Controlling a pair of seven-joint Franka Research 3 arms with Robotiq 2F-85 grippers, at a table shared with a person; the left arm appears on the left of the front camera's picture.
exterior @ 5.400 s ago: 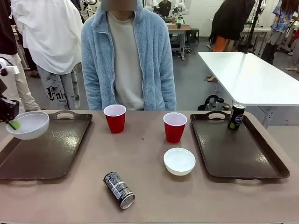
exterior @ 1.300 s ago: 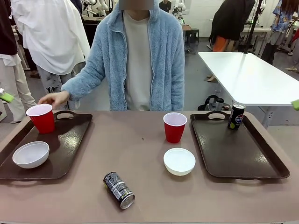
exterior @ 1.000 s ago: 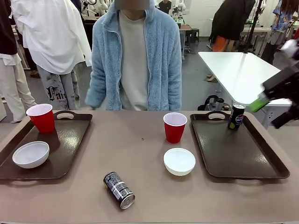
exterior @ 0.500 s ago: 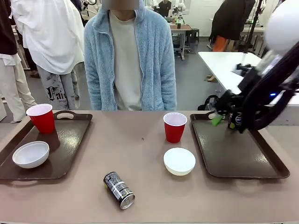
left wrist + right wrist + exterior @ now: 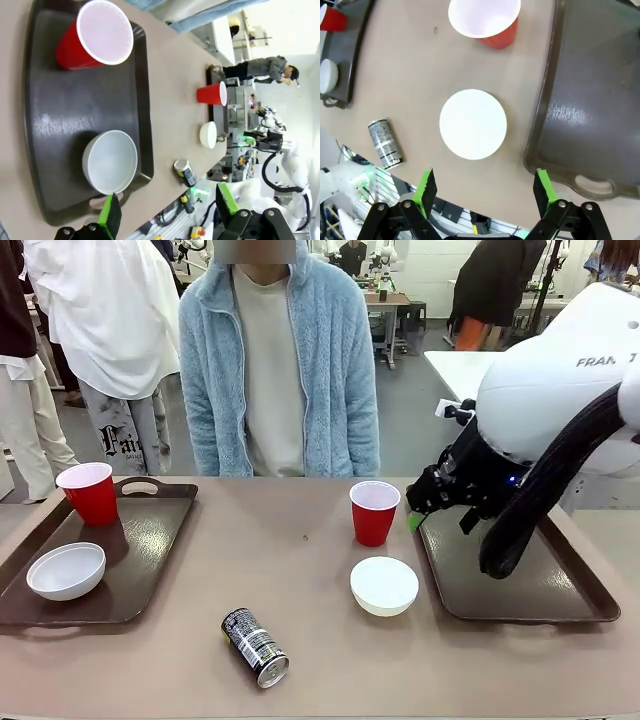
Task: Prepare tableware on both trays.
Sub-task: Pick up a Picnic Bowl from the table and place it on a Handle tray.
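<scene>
We find one small white bowl point(image 5: 66, 571) sitting in the near-left part of the left tray point(image 5: 130, 570), with a red plastic cup point(image 5: 90, 493) standing upright at that tray's far-left corner, beside the cut-out handle. A second red cup point(image 5: 374, 512) stands upright on the bare table point(image 5: 300, 560) just left of the right tray point(image 5: 520, 590). The second white bowl point(image 5: 384, 586) rests on the table in front of this cup, close to the tray's left rim but outside it. A slim black can point(image 5: 255, 646) lies on its side on the table, nearer the robot's edge and between the two trays. The right gripper point(image 5: 485, 186) hangs above the table near the loose bowl, its green pads spread wide with nothing between them. In the front view its white arm crosses over the right tray and hides much of it. The left gripper point(image 5: 167, 210) is raised well above the left tray, looking down on its bowl and cup, fingers likewise apart and empty. A person in a light blue fleece jacket point(image 5: 280, 370) stands at the far side of the table.
</scene>
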